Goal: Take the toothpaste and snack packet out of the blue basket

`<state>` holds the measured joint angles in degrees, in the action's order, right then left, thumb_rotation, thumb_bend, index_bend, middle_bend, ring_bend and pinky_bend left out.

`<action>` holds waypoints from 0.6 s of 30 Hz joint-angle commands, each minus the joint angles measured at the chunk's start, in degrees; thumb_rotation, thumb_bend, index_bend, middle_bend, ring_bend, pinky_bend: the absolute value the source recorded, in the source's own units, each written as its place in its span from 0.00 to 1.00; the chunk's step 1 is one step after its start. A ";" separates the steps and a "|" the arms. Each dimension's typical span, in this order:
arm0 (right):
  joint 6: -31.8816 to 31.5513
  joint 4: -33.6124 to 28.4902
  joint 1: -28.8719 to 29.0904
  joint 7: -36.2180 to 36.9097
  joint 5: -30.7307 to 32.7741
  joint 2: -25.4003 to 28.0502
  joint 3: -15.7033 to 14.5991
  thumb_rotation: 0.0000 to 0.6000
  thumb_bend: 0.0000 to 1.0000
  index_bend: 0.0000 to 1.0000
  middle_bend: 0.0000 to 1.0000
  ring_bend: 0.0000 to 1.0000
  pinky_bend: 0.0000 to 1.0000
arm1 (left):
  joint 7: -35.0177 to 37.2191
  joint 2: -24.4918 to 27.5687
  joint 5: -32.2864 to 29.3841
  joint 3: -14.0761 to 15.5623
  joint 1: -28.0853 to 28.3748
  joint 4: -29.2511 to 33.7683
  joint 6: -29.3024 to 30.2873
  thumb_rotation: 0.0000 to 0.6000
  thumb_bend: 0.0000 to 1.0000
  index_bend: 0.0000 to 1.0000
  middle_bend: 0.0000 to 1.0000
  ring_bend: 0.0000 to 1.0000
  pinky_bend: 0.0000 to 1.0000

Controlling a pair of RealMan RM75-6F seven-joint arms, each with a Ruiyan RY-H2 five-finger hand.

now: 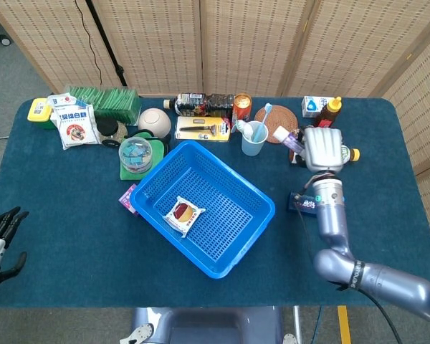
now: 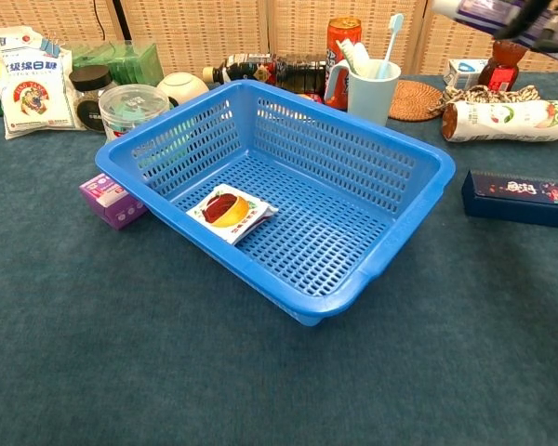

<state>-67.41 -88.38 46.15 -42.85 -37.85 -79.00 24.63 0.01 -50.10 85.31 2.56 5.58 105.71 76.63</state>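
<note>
The toothpaste [image 1: 290,139], a white-capped tube with purple print, is gripped by my right hand [image 1: 322,147], raised over the table to the right of the blue basket [image 1: 229,229], above the white bottle. In the chest view the tube [image 2: 491,12] shows at the top right edge. The snack packet [image 1: 183,213], white with a red and yellow picture, lies flat on the basket floor, left of centre; the chest view shows the packet [image 2: 227,210] inside the basket [image 2: 353,232] too. My left hand [image 1: 1,231] hangs off the table's near left edge, fingers apart and holding nothing.
A dark blue box [image 1: 315,206] lies right of the basket, below my right hand. A white bottle [image 1: 328,153], a cup with a toothbrush [image 1: 254,137] and a woven coaster [image 1: 279,123] stand behind. A purple box [image 1: 128,200] and a clear tub [image 1: 135,152] flank the basket's left side.
</note>
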 commanded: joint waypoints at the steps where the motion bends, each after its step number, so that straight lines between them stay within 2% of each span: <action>1: 4.65 2.64 -3.56 3.74 2.53 3.14 -3.25 1.00 0.47 0.56 0.58 0.59 0.61 | -0.28 -0.04 -0.10 0.02 0.10 0.15 -0.18 1.00 0.46 0.00 0.00 0.00 0.00; 7: 8.85 6.26 -5.86 7.69 4.96 3.60 -5.91 1.00 0.47 0.55 0.52 0.53 0.61 | -0.76 -0.10 -0.07 0.13 0.04 0.53 -0.12 1.00 0.46 0.00 0.00 0.00 0.00; 10: 11.50 7.20 -6.42 8.82 5.60 3.84 -7.30 1.00 0.47 0.52 0.45 0.46 0.57 | -0.68 0.03 0.26 0.28 0.02 0.64 -0.10 1.00 0.46 0.00 0.00 0.00 0.00; 12: 13.47 7.60 -6.93 10.91 5.23 4.15 -7.78 1.00 0.47 0.35 0.28 0.33 0.46 | -0.65 0.03 0.45 0.33 0.00 0.61 -0.02 1.00 0.46 0.00 0.00 0.00 0.00; 14: 14.43 7.72 -7.35 12.75 4.32 4.25 -8.18 1.00 0.47 0.22 0.16 0.22 0.39 | -0.56 0.05 0.50 0.38 0.01 0.59 -0.08 1.00 0.46 0.00 0.00 0.00 0.00; 16: 14.90 7.50 -7.59 13.63 3.49 4.33 -8.76 1.00 0.44 0.17 0.10 0.17 0.36 | -0.53 0.06 0.47 0.39 0.05 0.57 -0.16 1.00 0.46 0.00 0.00 0.00 0.00; 18: 14.99 7.06 -7.77 14.30 2.68 4.40 -9.25 1.00 0.41 0.14 0.07 0.16 0.35 | -0.61 0.02 0.44 0.39 0.08 0.55 -0.22 1.00 0.46 0.00 0.00 0.00 0.00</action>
<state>-52.67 -81.07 38.67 -29.01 -34.61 -74.73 15.83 -0.61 -50.08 85.74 2.95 5.66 106.27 76.42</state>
